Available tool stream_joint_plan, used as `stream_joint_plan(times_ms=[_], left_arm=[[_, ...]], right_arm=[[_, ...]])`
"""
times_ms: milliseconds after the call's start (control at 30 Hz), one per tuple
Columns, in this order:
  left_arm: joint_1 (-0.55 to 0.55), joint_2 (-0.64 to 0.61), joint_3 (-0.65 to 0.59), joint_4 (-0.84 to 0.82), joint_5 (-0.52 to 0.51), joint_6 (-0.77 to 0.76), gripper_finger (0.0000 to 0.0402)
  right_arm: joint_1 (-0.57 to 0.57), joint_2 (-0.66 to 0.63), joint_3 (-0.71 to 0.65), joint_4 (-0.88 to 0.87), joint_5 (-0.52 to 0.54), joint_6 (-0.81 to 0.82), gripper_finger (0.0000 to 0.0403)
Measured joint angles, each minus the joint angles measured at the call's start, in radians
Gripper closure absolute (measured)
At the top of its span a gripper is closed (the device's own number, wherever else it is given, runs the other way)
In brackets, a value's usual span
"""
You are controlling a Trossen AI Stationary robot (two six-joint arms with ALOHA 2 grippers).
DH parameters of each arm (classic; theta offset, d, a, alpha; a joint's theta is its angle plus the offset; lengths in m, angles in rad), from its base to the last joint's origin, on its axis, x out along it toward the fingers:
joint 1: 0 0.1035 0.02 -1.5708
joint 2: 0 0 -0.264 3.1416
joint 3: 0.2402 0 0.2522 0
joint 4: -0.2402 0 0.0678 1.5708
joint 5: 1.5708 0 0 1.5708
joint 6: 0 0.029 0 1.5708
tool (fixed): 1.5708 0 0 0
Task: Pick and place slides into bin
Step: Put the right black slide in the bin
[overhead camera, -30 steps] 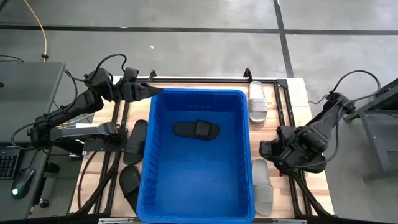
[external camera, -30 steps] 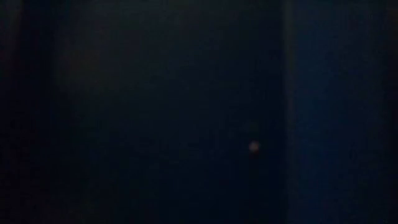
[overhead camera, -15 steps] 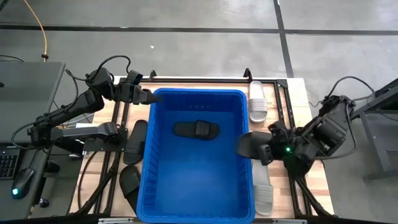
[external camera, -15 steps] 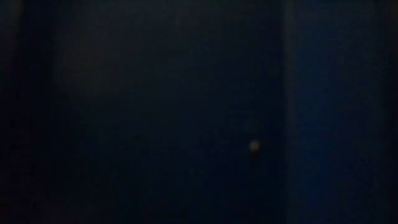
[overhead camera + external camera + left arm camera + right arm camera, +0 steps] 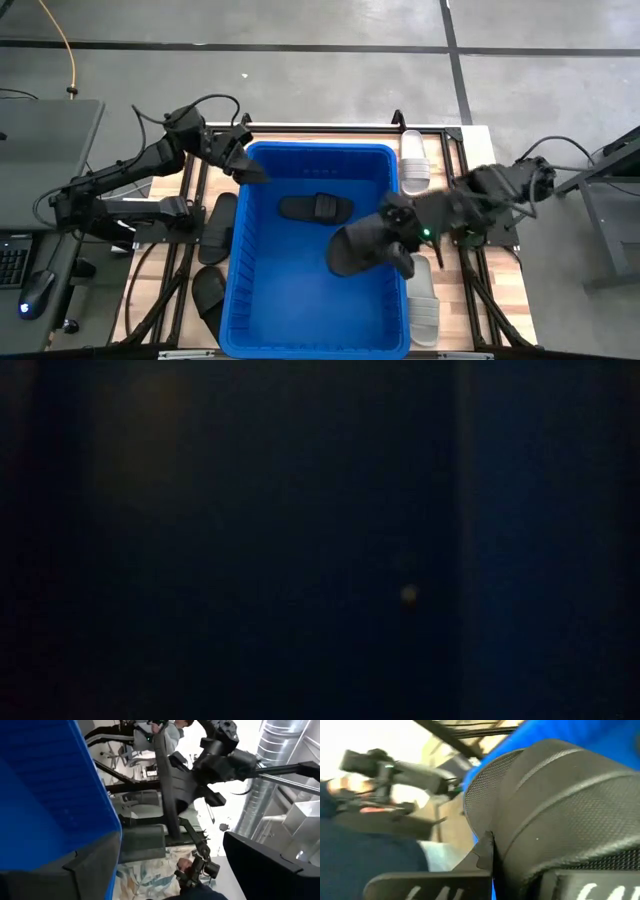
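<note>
The blue bin fills the middle of the table, and one black slide lies on its floor. My right gripper is shut on a second black slide, held in the air over the bin's right half. That slide also shows in the left wrist view. My left gripper stands open and holds nothing over the bin's far left corner. Two black slides lie on the table left of the bin. Two white slides lie to its right. My right gripper holds the black slide by the end nearest the arm, coming from the table's right and slanting down. A finger lies against its textured surface. I cannot tell whether it has the strap or the sole. The slide is lifted clear and tilted, its free end lowest.
The bin's rim runs under my right gripper, and the bin's wall is close beside my left gripper. The table's dark frame rails run along both sides. The low view is dark and shows nothing.
My right gripper has risen from the table between the white slides and swung left over the bin's right rim, rolling as it went. The black slide has come up with it, clear of the table. My left gripper has rolled and shifted slightly over the bin's far left corner.
</note>
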Motion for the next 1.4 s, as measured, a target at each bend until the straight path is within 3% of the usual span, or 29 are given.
stream_joint_plan(times_ms=[200, 300, 400, 733, 1100, 1400], left_arm=[[-0.029, 0.053, 0.0, 0.024, 0.042, -0.029, 0.0055], [-0.065, 0.077, 0.0, 0.032, 0.048, -0.048, 0.0062], [-0.123, 0.096, 0.0, 0.051, 0.09, -0.065, 0.0066], [-0.295, 0.105, 0.0, 0.049, 0.02, -0.078, 0.0069], [-0.382, 0.152, 0.0, 0.053, -0.003, -0.078, 0.0077], [-0.38, 0.171, 0.0, 0.066, -0.04, -0.079, 0.0115]], right_arm=[[-0.086, 0.051, 0.0, 0.21, -0.202, -0.145, 0.0403], [-0.122, 0.077, 0.0, 0.246, -0.254, -0.159, 0.0403], [-0.159, 0.101, 0.0, 0.191, -0.255, -0.135, 0.0403], [-0.237, 0.177, 0.0, 0.186, -0.31, -0.131, 0.0403], [-0.292, 0.235, -0.001, 0.266, -0.361, -0.125, 0.0403], [-0.304, 0.236, -0.001, 0.341, -0.359, -0.122, 0.0403]])
